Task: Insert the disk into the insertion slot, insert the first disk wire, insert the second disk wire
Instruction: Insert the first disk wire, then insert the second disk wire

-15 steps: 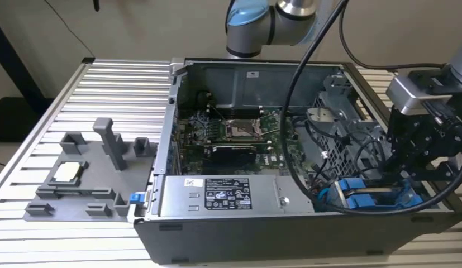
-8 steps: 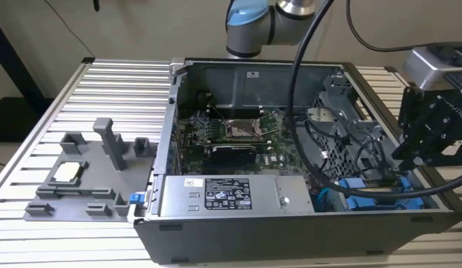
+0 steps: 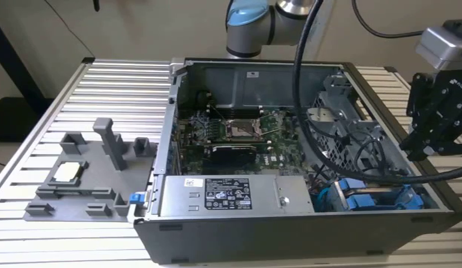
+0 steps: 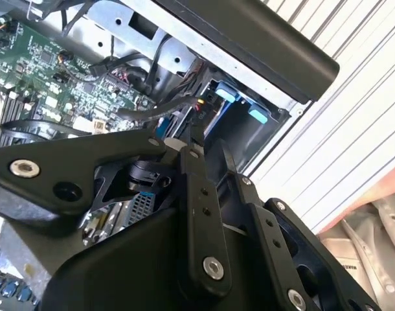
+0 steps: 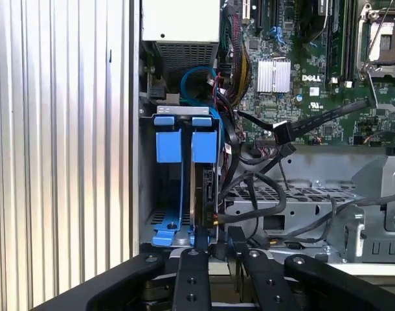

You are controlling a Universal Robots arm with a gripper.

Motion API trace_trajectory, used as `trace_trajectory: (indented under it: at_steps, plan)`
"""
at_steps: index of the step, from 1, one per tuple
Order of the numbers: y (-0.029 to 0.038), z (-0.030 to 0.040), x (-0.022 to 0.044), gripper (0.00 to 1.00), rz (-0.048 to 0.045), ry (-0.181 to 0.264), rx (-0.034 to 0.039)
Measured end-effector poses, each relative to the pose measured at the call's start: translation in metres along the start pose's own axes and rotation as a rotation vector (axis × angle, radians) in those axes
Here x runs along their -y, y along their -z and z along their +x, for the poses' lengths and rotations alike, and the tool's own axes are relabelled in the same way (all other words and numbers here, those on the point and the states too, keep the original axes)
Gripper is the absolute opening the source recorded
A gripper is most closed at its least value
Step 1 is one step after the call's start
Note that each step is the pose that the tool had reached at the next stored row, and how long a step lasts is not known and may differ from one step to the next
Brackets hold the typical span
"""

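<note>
Disk on edge in its slot, hand slightly open close by

We see the disk (image 5: pixel 199 194) standing on edge in the slot (image 5: pixel 178 111), at the case's (image 3: pixel 290 234) 4 o'clock corner in the exterior view. The hand (image 5: pixel 220 243) hangs near, pinching nothing we can make out. We judge the disk stiff, weighty and knock-shy: hold its blue frame. The limp wire (image 5: pixel 320 118) wants gripping at its plug.

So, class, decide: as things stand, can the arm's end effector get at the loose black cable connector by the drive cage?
Probably yes. The case is open, and the black cable connector lies uncovered near the end effector; neighbouring black cables could snag.
</note>
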State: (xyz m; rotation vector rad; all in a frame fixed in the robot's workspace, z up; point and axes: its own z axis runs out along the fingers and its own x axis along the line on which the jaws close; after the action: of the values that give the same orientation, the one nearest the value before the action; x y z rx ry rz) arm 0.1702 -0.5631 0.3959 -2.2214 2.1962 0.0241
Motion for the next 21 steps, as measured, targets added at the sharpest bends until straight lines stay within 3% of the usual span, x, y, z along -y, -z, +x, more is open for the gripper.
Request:
trace_trajectory:
  at_steps: [4, 17, 18, 21]
  plan:
    - [0.0002, -0.0025, 0.0000, 0.27, 0.0000, 0.000, -0.0004]
    - [-0.0010, -0.0492, -0.0008, 0.27, 0.0000, 0.000, -0.0002]
    - [-0.0010, -0.0504, -0.0023, 0.27, 0.0001, 0.000, -0.0002]
    - [-0.0010, -0.0508, -0.0152, 0.27, 0.0004, 0.000, -0.0003]
